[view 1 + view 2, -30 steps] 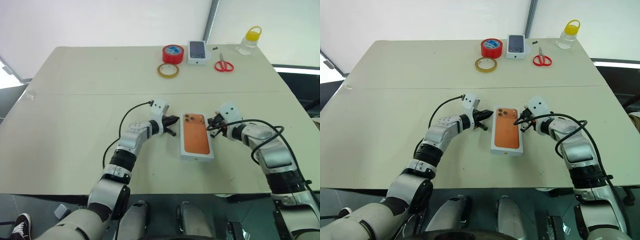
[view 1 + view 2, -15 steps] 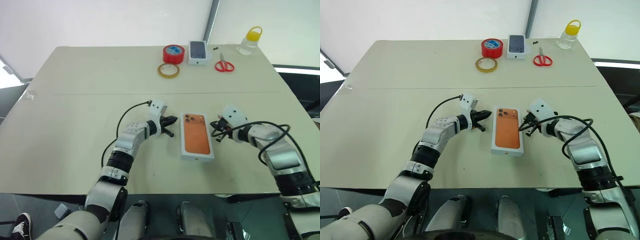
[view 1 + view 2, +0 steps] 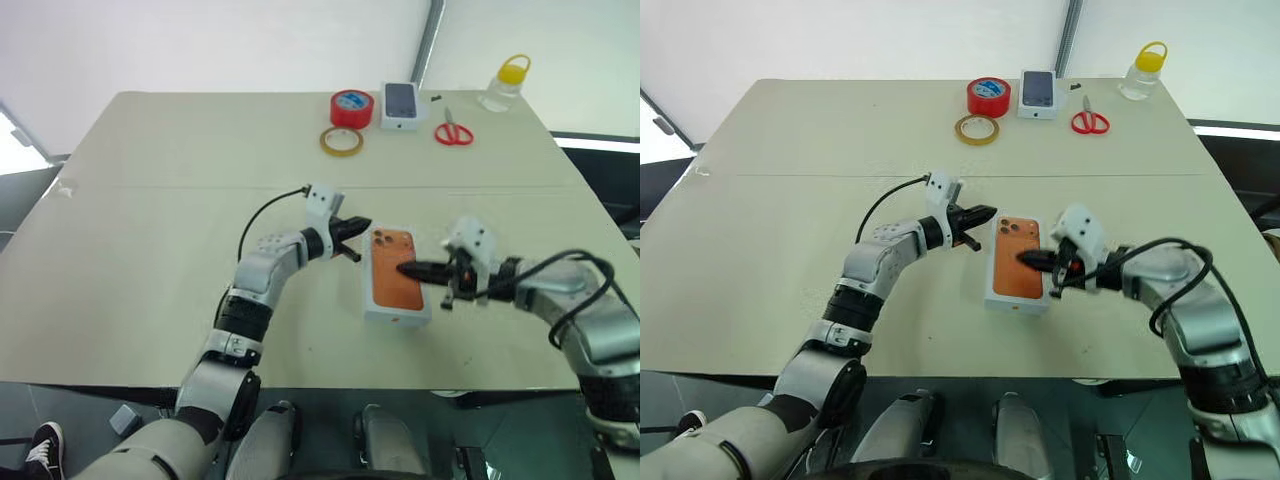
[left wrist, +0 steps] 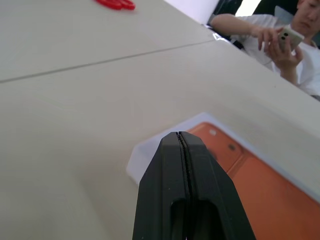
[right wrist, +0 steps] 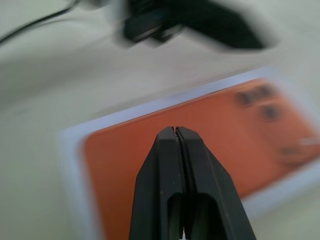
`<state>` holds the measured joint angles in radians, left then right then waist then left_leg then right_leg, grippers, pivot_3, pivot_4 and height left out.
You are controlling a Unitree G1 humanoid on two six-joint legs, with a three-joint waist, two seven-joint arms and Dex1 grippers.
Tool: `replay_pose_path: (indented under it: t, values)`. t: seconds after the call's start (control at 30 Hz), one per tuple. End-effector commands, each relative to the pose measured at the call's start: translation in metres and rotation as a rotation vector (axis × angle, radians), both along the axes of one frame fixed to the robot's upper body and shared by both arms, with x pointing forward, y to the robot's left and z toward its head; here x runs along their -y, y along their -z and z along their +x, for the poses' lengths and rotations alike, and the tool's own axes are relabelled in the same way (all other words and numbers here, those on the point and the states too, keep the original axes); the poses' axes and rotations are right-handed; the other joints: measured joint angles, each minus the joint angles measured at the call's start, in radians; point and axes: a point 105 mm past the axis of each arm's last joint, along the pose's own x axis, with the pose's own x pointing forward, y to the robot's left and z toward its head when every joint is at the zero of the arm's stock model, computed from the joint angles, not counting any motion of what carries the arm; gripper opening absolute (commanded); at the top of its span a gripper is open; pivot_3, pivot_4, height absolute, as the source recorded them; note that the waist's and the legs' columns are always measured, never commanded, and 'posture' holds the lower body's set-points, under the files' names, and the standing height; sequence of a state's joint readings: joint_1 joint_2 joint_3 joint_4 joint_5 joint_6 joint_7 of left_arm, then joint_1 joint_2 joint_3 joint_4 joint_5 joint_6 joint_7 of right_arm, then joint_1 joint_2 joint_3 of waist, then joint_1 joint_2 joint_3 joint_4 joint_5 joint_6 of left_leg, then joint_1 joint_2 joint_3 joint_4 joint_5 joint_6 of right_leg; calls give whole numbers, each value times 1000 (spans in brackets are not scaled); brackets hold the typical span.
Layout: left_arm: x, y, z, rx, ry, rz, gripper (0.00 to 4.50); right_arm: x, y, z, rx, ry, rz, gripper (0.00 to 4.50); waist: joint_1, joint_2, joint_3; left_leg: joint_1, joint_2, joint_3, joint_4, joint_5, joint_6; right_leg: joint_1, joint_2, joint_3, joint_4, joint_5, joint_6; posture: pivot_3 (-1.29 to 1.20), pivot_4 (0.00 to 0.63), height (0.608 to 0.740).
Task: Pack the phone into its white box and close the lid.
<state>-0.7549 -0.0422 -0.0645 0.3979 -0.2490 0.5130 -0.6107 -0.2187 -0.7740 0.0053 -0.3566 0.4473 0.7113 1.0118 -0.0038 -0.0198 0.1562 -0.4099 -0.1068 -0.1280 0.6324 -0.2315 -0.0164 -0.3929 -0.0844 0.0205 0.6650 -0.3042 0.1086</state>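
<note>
Lying flat near the middle of the counter (image 3: 150,220), toward its near edge, the white box (image 3: 397,315) is seen closed, its lid (image 3: 395,282) seated on top with the printed orange phone facing up and the printed camera lenses at the far end. The phone itself cannot be seen with the lid on.

The left gripper (image 3: 357,226) is held just beside the lid's far left corner, slightly above the counter, with its two black fingers (image 4: 183,165) pressed together and nothing between them. The right gripper (image 3: 405,267) is reached in from the right side, its tip held over the orange print of the lid; whether it touches the surface cannot be told. Its fingers (image 5: 175,170) are likewise closed on each other, with nothing gripped.

At the far edge of the counter, well apart from the box, a red tape roll (image 3: 350,106) is found with a yellowish tape ring (image 3: 341,141) just in front of it. Beside the red roll a small white box with a dark phone picture (image 3: 402,104) is placed, then red-handled scissors (image 3: 453,132), and a clear bottle with a yellow cap (image 3: 504,84) near the far right corner. In the left wrist view a seated person (image 4: 280,35) is seen beyond the counter, holding a phone in hand.
</note>
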Motion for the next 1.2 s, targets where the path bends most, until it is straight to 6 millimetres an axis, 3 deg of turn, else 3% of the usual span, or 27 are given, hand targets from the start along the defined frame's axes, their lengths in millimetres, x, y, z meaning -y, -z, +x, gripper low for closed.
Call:
replay_pose_path:
  t: [0.03, 0.2, 0.33, 0.47, 0.6, 0.77, 0.9, 0.97, 1.1, 1.2]
  values:
    - [18, -1, -5, 12, 43, 1, 0, -2, 15, -7, 32, -47, -146, 34, -3, 0, 0, 0, 0, 0, 0, 0, 0, 0, 0, 0, 0, 0, 0, 0, 150, 740]
    - [29, 33, -12, -50, 81, 90, 0, 1, 30, 6, 101, -14, -259, 34, -11, 0, 0, 2, 1, 0, 0, 0, 0, 1, 1, -1, 0, 0, 0, 0, 150, 740]
    - [17, 63, -12, -65, 68, 195, 0, -1, 23, 12, 115, 19, -219, 34, -7, 0, -1, 3, 1, 0, 0, 0, 0, 3, 1, -1, 0, 0, 0, 0, 150, 740]
    - [15, 50, -9, -27, 68, 149, 0, -2, 7, 20, 119, 58, -135, 34, -9, 0, -1, 3, 1, 0, 0, 0, 0, 3, 1, -1, 0, 0, 0, 0, 150, 740]
    - [9, 18, 2, 34, 10, 41, 0, 9, -16, 50, 193, 184, -82, 34, -12, 0, -1, 3, 1, 0, 0, 0, 0, 2, 1, 0, 1, 0, 0, 0, 150, 740]
    - [-3, -4, 3, 85, -8, -8, 0, 18, -22, 76, 271, 279, -114, 34, -7, 0, 0, 0, 1, 0, -1, 2, -4, -2, 1, 0, 1, 0, 0, 0, 150, 740]
    - [-34, -4, 3, 109, -57, 23, 0, 21, -14, 89, 300, 325, -162, 34, -7, 0, -1, 0, 1, 1, -1, 3, -6, -2, 1, 1, 1, 0, 0, 0, 150, 740]
    - [-53, 0, 5, 102, -96, 42, 0, 17, -12, 88, 281, 310, -140, 34, -10, 0, -1, 0, 0, 1, -1, 3, -6, -2, 1, 1, 1, 0, 0, 0, 150, 740]
    - [-84, 0, 3, 99, -152, 49, 0, 23, 12, 82, 265, 257, -272, 34, -11, 0, -1, 0, 1, 1, -1, 3, -6, -3, 1, 2, 3, 0, 0, 0, 150, 740]
    - [-103, -6, -7, 127, -158, 61, 0, 24, -2, 85, 268, 288, -189, 34, -9, 0, 0, 0, 1, 0, -1, 3, -6, -2, 1, 1, 2, 0, 0, 0, 150, 740]
